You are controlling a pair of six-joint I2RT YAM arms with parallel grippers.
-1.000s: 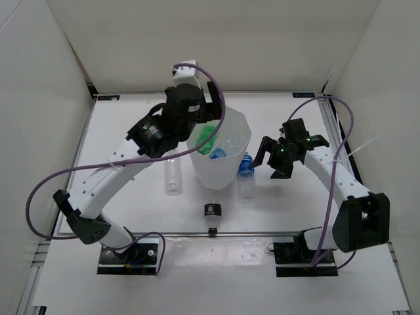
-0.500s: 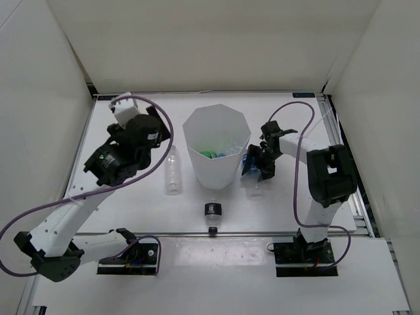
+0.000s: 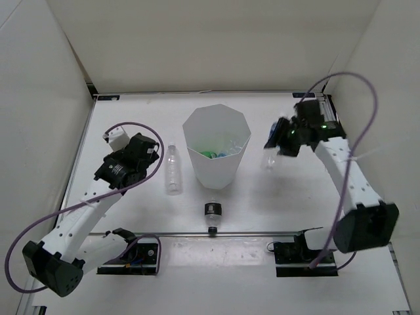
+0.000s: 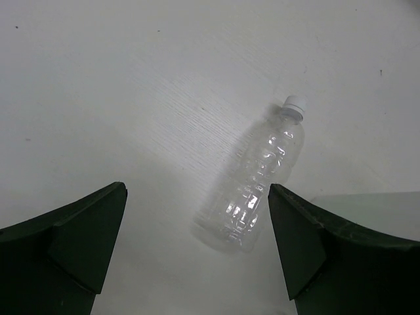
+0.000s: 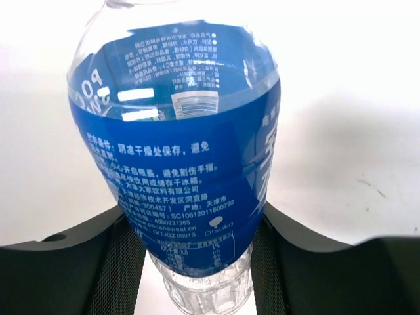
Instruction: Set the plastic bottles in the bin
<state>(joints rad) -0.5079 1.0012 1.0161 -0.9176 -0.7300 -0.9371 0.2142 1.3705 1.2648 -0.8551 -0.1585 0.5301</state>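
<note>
The white faceted bin (image 3: 213,172) stands mid-table, with a green bottle (image 3: 208,154) and a blue-labelled one (image 3: 224,153) lying inside. My right gripper (image 3: 278,142) is shut on another blue-labelled bottle (image 3: 269,158), held in the air right of the bin; in the right wrist view this bottle (image 5: 184,144) fills the space between the pads (image 5: 122,262). A plain clear bottle (image 3: 172,169) lies left of the bin. My left gripper (image 3: 145,158) hovers open beside it, and the bottle (image 4: 259,180) shows ahead of its fingers (image 4: 308,243). A short black-labelled bottle (image 3: 211,210) lies in front of the bin.
White walls enclose the table on three sides. A metal rail (image 3: 262,232) runs along the near edge. Purple cables (image 3: 354,85) loop off both arms. The bin's pale wall (image 4: 374,200) shows at the right of the left wrist view.
My right gripper shut on the blue-labelled bottle beside the bin and lifted it up and to the right. My left arm drew back from over the bin, leftward, toward the clear bottle.
</note>
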